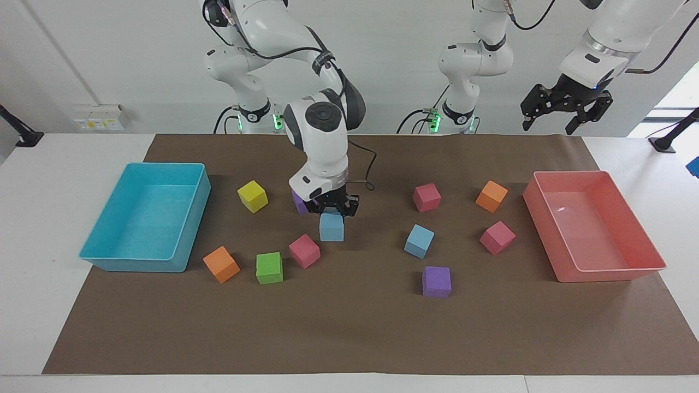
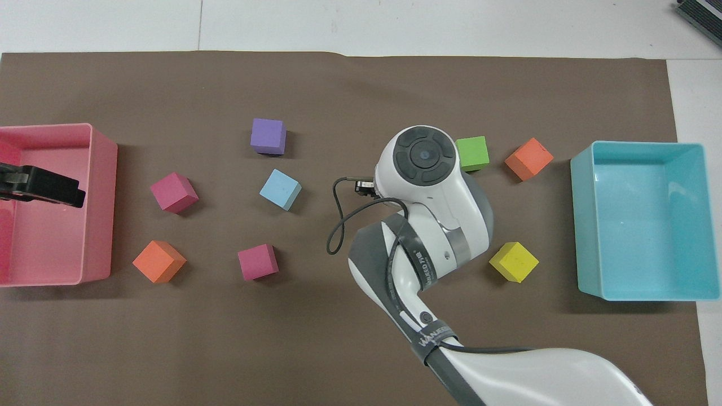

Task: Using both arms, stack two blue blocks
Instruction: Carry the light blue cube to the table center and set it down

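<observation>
Risk, first entry: your carried blue block [image 1: 331,227] could scrape the pink cube [image 1: 304,251] just beside its path, or land off-centre on the resting blue block [image 1: 419,240] and tip it, since foam gives under a skewed touch.

Right gripper [image 1: 331,212]: jaws closed on the carried blue block, apparently lifted well clear of the bench [image 1: 349,327], though you cannot confirm the gap. The arm hides it from overhead.

Left gripper [image 1: 565,112]: jaws open, empty, waiting above the pink tray [image 1: 595,273].

Resting blue block: mid-bench, toward the left arm's end, between the magenta cube [image 1: 426,197] and the purple cube [image 1: 436,281].
</observation>
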Controlling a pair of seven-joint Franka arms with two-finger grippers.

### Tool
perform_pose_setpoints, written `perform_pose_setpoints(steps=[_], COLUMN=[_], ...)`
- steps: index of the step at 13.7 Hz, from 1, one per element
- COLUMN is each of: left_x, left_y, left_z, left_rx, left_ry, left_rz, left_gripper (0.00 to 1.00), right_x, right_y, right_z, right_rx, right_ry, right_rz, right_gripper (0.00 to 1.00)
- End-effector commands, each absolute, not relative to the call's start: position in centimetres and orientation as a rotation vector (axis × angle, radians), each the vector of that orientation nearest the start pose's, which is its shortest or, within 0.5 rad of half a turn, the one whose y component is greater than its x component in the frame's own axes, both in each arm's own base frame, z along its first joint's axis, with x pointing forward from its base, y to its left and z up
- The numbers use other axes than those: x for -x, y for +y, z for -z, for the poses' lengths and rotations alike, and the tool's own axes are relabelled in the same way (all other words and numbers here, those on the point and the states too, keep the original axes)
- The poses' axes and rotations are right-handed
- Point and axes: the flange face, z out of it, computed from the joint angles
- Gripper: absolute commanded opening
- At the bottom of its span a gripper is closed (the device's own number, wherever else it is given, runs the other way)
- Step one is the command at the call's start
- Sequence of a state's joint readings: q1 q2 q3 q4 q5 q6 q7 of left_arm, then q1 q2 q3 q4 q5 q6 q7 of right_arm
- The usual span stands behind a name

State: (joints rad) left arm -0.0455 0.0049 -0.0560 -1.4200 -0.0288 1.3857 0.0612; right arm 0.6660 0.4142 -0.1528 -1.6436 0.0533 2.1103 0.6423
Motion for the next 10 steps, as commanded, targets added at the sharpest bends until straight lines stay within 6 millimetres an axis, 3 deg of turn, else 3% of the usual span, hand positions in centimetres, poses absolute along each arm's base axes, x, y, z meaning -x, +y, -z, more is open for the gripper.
perform_pose_setpoints(steps=[1,10], left_x=[-52.6,-52.5], left_y=[-5.5,-5.5], left_z=[-67.7,-67.8], left_rx=[3.149,3.147], left_ry=[0.245,0.249], left_rz=[-0.069,-0.068], left_gripper=[1.00,1.00], right_x=[-57.2,-55.1], right_y=[38.7,39.5], right_z=[-36.1,-33.0], right_rx=[3.106,3.099], right_ry=[0.231,0.058], right_rz=[0.105,-0.004], right_gripper=[0.00,0.00])
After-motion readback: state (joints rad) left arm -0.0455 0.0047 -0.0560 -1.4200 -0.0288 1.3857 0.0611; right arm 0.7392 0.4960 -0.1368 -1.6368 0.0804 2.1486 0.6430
